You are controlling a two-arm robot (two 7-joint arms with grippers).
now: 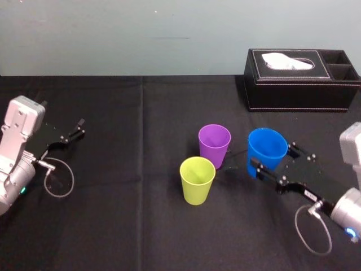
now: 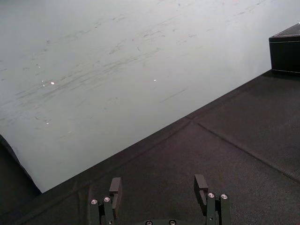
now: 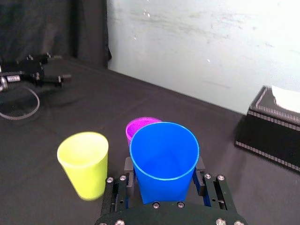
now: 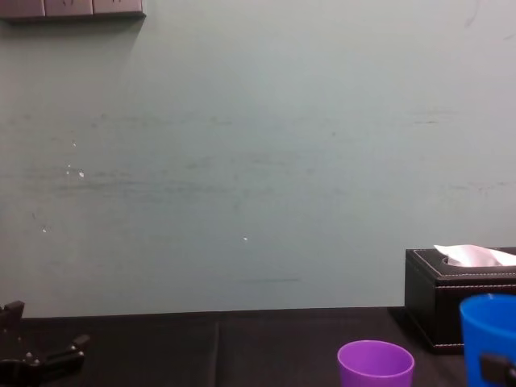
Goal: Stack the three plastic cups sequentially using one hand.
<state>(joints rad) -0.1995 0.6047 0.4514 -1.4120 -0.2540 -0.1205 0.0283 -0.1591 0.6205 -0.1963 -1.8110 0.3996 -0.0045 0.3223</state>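
Observation:
A bright blue cup [image 1: 267, 149] is held upright above the right of the table, and my right gripper [image 1: 275, 159] is shut on it, one finger on each side. The right wrist view shows the blue cup [image 3: 164, 159] between the fingers [image 3: 128, 171]. Just left of it stands the purple cup [image 1: 214, 144], upright, also seen from the chest as purple cup [image 4: 376, 364] beside the blue cup [image 4: 488, 339]. The yellow-green cup [image 1: 197, 179] stands in front of the purple one, nearer me. My left gripper [image 1: 77, 129] rests open at the far left, with nothing between its fingers [image 2: 115, 187].
A black leather tissue box [image 1: 302, 80] sits at the back right against the wall. A black cloth [image 1: 130, 220] covers the table. Bare cloth lies between the left arm and the cups.

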